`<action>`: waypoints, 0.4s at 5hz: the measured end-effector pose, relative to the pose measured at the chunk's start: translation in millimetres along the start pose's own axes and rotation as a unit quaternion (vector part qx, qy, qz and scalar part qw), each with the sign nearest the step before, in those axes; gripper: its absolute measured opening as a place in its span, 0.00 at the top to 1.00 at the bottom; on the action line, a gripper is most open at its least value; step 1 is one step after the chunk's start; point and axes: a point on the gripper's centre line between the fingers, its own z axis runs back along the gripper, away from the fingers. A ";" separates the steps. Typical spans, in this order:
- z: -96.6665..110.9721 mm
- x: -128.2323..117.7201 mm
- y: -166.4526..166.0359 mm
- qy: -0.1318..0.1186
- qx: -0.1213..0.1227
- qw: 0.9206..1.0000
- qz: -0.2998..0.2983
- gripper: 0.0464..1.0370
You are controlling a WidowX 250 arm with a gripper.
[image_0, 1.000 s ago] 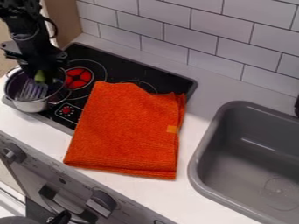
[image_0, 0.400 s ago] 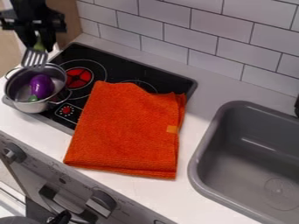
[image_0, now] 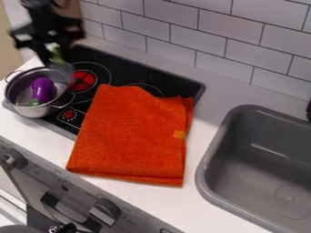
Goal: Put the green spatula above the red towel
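My gripper (image_0: 56, 55) hangs at the upper left, over the back left of the stove, shut on the green handle of the spatula (image_0: 57, 57). The spatula's slotted head points down and is blurred, just above the right back rim of the pot. An orange-red towel (image_0: 133, 136) lies folded flat across the stove's right part and the white counter, to the right of and below the gripper.
A metal pot (image_0: 37, 110) with a purple eggplant (image_0: 42, 89) inside stands on the left of the black stove (image_0: 161, 75). A grey sink (image_0: 209, 182) is at the right. Tiled wall (image_0: 200, 36) runs behind.
The gripper has lifted the spatula up out of the pot, uncovering the eggplant, and has since moved a little right. Pot and towel have stayed put.
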 end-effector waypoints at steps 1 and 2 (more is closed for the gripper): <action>-1.5 -6.3 -27.6 -0.008 -0.019 0.998 0.063 0.67; -11.6 -10.8 -47.5 0.002 -0.029 0.992 0.121 0.67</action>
